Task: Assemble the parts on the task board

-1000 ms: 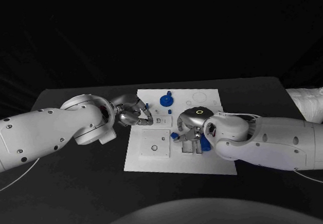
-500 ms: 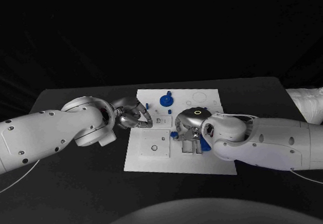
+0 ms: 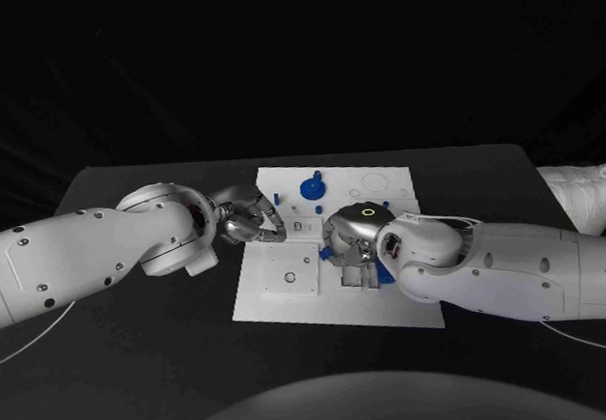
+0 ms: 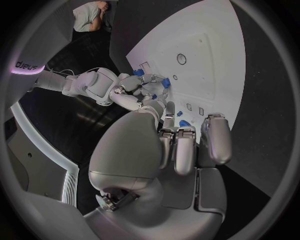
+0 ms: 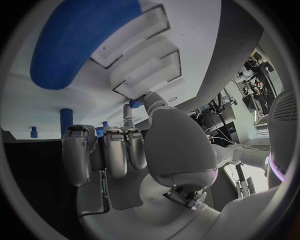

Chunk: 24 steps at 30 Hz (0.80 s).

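Note:
The white task board (image 3: pixel 289 298) lies mid-table. My left hand (image 3: pixel 253 218) rests at the board's left edge with its fingers (image 4: pixel 187 150) curled in. A small blue piece (image 4: pixel 183 123) stands on the board beyond them, clear of their tips. My right hand (image 3: pixel 350 241) hovers low over the board's middle, its thumb and a finger pinching a small blue part (image 5: pixel 134 103), also seen as the small blue part (image 3: pixel 327 254). A long blue part (image 5: pixel 75 45) lies in a slot beside empty rectangular slots (image 5: pixel 144 65). A round blue part (image 3: pixel 311 187) stands near the far edge.
A small blue peg (image 3: pixel 355 195) stands near the board's far side, and another blue peg (image 5: pixel 65 115) rises by my right hand. A white cloth bundle (image 3: pixel 588 193) lies at the table's right edge. Black table (image 3: pixel 131 338) surrounds the board.
My right hand has crept slightly left and toward the board's far side with the small blue part. The left hand has barely moved.

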Each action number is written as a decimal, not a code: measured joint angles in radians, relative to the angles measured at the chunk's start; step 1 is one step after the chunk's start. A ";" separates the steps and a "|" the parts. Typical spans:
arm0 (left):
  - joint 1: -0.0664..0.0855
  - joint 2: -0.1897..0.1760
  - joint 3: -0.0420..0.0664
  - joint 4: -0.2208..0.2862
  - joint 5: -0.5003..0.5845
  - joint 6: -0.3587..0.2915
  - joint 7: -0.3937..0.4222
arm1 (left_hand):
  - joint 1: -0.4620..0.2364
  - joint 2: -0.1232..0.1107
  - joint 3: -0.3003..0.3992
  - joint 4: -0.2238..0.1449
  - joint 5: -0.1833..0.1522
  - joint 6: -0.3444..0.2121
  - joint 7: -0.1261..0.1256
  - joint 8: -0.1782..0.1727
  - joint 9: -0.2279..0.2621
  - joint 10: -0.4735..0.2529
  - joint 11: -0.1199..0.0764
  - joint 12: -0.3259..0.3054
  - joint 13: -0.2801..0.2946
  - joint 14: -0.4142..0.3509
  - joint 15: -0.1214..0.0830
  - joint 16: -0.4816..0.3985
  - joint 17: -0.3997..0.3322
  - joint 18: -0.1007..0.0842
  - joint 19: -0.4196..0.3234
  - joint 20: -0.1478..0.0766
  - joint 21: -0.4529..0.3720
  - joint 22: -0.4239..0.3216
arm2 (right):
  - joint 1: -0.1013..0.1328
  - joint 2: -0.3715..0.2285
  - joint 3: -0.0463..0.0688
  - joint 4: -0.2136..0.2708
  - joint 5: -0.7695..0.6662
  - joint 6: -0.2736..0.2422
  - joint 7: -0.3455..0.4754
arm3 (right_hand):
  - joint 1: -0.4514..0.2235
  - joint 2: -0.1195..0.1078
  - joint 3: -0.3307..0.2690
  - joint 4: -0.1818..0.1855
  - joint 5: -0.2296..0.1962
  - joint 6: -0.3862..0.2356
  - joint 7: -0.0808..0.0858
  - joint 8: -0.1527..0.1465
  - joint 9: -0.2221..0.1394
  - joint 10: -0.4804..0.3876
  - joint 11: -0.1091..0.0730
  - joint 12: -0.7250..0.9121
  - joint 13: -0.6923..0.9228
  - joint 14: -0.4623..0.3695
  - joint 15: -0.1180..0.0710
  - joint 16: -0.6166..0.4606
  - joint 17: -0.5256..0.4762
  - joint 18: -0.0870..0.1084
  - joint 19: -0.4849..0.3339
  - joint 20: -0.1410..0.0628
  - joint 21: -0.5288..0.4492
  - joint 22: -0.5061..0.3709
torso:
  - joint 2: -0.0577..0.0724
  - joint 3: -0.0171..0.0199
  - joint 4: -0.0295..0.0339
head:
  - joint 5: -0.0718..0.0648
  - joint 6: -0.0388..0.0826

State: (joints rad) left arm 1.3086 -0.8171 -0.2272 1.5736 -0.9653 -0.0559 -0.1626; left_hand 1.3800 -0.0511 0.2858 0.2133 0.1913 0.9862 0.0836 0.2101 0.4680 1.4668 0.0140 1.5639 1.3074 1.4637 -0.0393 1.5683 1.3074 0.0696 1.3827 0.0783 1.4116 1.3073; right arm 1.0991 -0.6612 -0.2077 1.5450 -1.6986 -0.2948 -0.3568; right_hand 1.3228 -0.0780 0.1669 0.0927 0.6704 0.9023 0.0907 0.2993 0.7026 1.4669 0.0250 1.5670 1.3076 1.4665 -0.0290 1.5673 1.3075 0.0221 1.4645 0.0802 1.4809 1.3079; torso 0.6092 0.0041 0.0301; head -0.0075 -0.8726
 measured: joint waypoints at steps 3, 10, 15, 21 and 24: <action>-0.001 0.000 0.000 0.000 0.000 0.000 0.000 | 0.000 0.000 0.000 0.000 0.000 0.000 0.000 0.000 -0.001 0.000 0.000 0.000 0.000 0.000 0.000 0.000 0.000 0.000 0.000 0.000 0.000 0.000 | -0.001 -0.003 0.000 -0.002 0.004 -0.011 0.012 | -0.006 -0.006 0.015 -0.002 0.010 0.006 0.006 0.003 0.008 -0.001 -0.001 0.000 0.000 0.000 0.000 0.000 0.000 0.000 0.000 0.000 0.000 0.000 | 0.000 0.0000 -0.0002 | 0.002 0.000; -0.002 -0.001 0.000 -0.001 0.000 0.000 0.001 | 0.000 0.000 -0.003 0.003 0.003 0.000 0.000 0.000 -0.002 0.000 0.000 0.000 0.000 0.000 0.000 0.000 0.000 0.000 0.000 0.000 -0.003 0.000 | -0.001 -0.014 -0.001 -0.006 0.013 -0.048 0.044 | -0.023 -0.023 0.038 -0.003 0.009 0.013 0.009 0.011 0.037 0.000 -0.018 0.000 0.000 -0.002 -0.016 0.000 0.000 0.000 0.001 -0.008 0.000 0.000 | 0.000 -0.0001 -0.0004 | 0.007 0.000; -0.002 -0.001 0.000 -0.001 0.000 -0.001 0.004 | 0.007 0.007 -0.003 0.003 0.008 0.000 0.000 0.000 -0.004 0.000 0.000 -0.004 0.000 0.000 0.000 0.000 0.000 0.000 0.000 0.000 -0.004 0.000 | -0.001 -0.036 -0.001 0.013 0.014 -0.081 0.062 | -0.042 -0.027 0.045 -0.001 -0.006 0.018 0.007 0.017 0.052 -0.002 -0.027 0.000 0.000 -0.002 -0.023 0.000 0.000 0.000 0.001 -0.015 0.005 0.000 | 0.000 0.0001 -0.0005 | 0.011 0.000; -0.006 0.011 0.000 -0.006 0.000 -0.007 0.017 | 0.014 -0.002 -0.021 0.013 0.008 -0.021 0.016 -0.028 -0.023 -0.001 0.002 -0.006 0.000 0.003 0.003 0.000 0.000 0.000 -0.009 0.002 -0.010 0.000 | 0.025 -0.071 0.001 0.053 0.007 -0.108 0.075 | -0.049 -0.028 0.047 0.001 -0.012 0.020 0.005 0.017 0.058 -0.002 -0.027 0.000 0.000 -0.002 -0.023 0.000 0.000 0.000 0.004 -0.018 0.005 0.000 | 0.000 0.0000 -0.0009 | 0.017 0.000; -0.010 0.020 0.000 -0.011 0.002 -0.012 0.028 | 0.014 -0.001 -0.038 0.030 0.008 -0.058 0.033 -0.058 -0.048 0.000 0.018 -0.011 0.000 0.002 0.013 0.000 0.000 0.000 -0.015 0.007 -0.012 0.001 | 0.041 -0.080 0.002 0.070 0.001 -0.114 0.080 | -0.049 -0.028 0.050 -0.002 -0.020 0.021 0.005 0.017 0.060 -0.002 -0.027 0.000 0.000 -0.002 -0.023 0.000 0.000 0.000 0.004 -0.018 0.008 0.000 | 0.000 0.0000 -0.0010 | 0.017 0.000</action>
State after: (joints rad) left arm 1.2982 -0.7972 -0.2272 1.5623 -0.9631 -0.0679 -0.1342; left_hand 1.3944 -0.0526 0.2480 0.2428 0.1995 0.9282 0.1162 0.1523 0.4198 1.4669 0.0322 1.5531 1.3078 1.4656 -0.0267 1.5683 1.3073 0.0696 1.3682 0.0856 1.3998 1.3081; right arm 1.1401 -0.7416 -0.2053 1.6154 -1.6979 -0.4092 -0.2770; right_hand 1.2733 -0.1058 0.2172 0.0912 0.6500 0.9230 0.0953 0.3165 0.7626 1.4650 -0.0018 1.5669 1.3075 1.4649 -0.0522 1.5673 1.3074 0.0219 1.4683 0.0623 1.4890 1.3076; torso 0.6090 0.0041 0.0291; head 0.0094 -0.8726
